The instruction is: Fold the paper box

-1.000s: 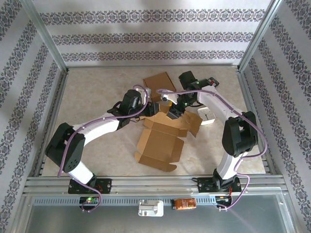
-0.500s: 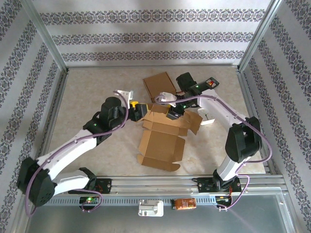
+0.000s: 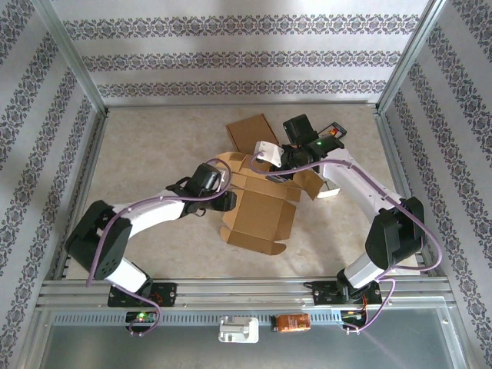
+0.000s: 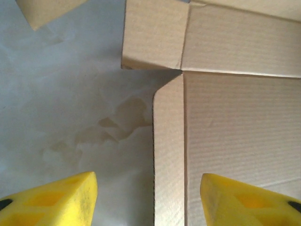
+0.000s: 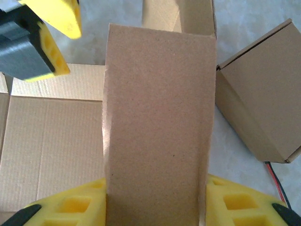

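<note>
**Right gripper** (image 5: 155, 207): its fingers (image 5: 70, 205) are closed against the two side edges of an upright flap (image 5: 157, 117), which spans the whole gap between them. The flap appears held across its width rather than pinched through its thickness.

**Left gripper** (image 4: 146, 188): jaws wide and holding nothing. It hovers low over the narrow side strip (image 4: 168, 150) at the box's left edge, one finger above the table (image 3: 146, 146) and the other above the base panel.

**Box** (image 3: 257, 215): lies mid-table between the two grippers. The base is flat and the near flaps are still spread, while the far end is raised where the flap is held. A folded box (image 5: 256, 108) sits just behind the flap.

**Likely hazards:**
- An edgewise hold gives little purchase, so the flap may bow or slip out if it is pushed over too fast.
- Nothing pins the base, so a pull on the flap may drag or tip the whole box.
- If the left gripper closes where it hangs, it could crease the strip off its score line.
- The two wrists work close together and may collide over the far corner.
- A wide swing of the right wrist could strike the folded box.
</note>
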Tool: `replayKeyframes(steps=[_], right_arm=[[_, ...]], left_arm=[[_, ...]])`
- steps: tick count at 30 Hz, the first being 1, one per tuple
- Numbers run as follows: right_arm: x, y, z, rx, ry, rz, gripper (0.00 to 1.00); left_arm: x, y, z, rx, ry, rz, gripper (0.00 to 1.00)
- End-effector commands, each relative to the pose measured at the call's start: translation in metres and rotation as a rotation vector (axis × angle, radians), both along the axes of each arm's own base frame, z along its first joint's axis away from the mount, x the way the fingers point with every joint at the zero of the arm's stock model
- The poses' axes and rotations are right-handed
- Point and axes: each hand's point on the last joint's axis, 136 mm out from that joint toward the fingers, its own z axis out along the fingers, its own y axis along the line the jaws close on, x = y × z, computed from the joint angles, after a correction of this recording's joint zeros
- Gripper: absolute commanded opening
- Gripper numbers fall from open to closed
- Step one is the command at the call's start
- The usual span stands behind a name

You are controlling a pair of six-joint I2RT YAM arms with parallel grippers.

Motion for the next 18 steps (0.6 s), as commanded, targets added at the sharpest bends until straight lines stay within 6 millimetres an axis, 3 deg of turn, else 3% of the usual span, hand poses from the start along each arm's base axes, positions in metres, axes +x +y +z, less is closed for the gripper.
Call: replayKeyframes(steps=[1, 9, 18], right_arm=[[0.004, 0.002, -0.007, 0.014, 0.01, -0.027, 0.39], [0.016, 0.004, -0.009, 0.055, 0.047, -0.07, 0.39], [0.017, 0.007, -0.019, 0.064, 0.089, -0.076, 0.38]], left_arm=[[0.026, -0.016, 0.011, -0.052, -0.06, -0.006, 0.63], [0.05, -0.037, -0.009, -0.069, -0.043, -0.057, 0.68], [0.078, -0.023, -0.027, 0.068, -0.1, -0.015, 0.82]])
